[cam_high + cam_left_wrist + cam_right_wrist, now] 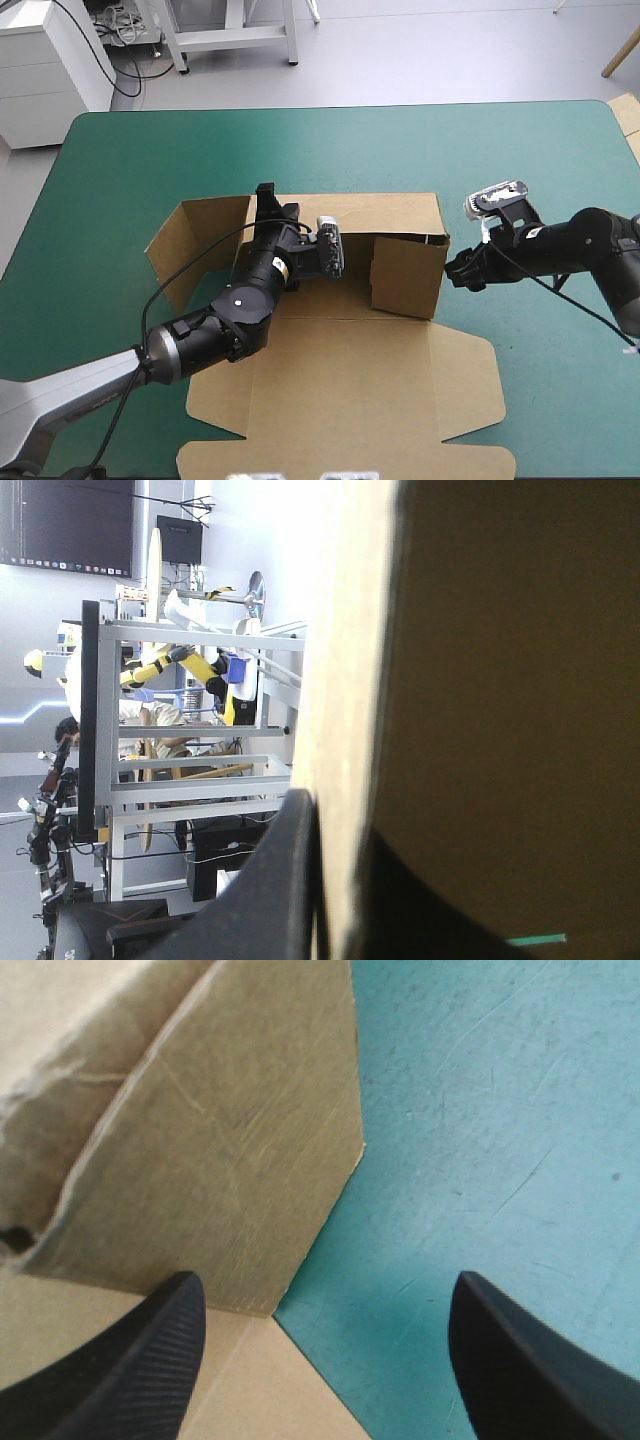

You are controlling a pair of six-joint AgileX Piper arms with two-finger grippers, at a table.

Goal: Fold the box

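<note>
item: box [340, 330], brown board, part-formed, mid surface [130, 150] on teal-green cover. back wall + right side wall up; left side flap splayed outward; lid panel flat toward near edge.

left tool [268, 204]: all but closed on back wall's top edge, board pinched betw. black fingers. arm reaches high above box floor from near-left, wrist rolled approx. a quarter turn.

right tool [462, 272]: fingers wide apart, nothing held. sits just outside right wall's near corner, well above cover. arm in from right, elbow bent.

risks (est.):
- right wall unsupported, prob. flops out if back wall gets tugged.
- pinch may slip or crease the edge if pulled at an angle.
- left forearm over floor could drag whole sheet if it dips.
- right tool could clip and dent the corner on approach.
</note>
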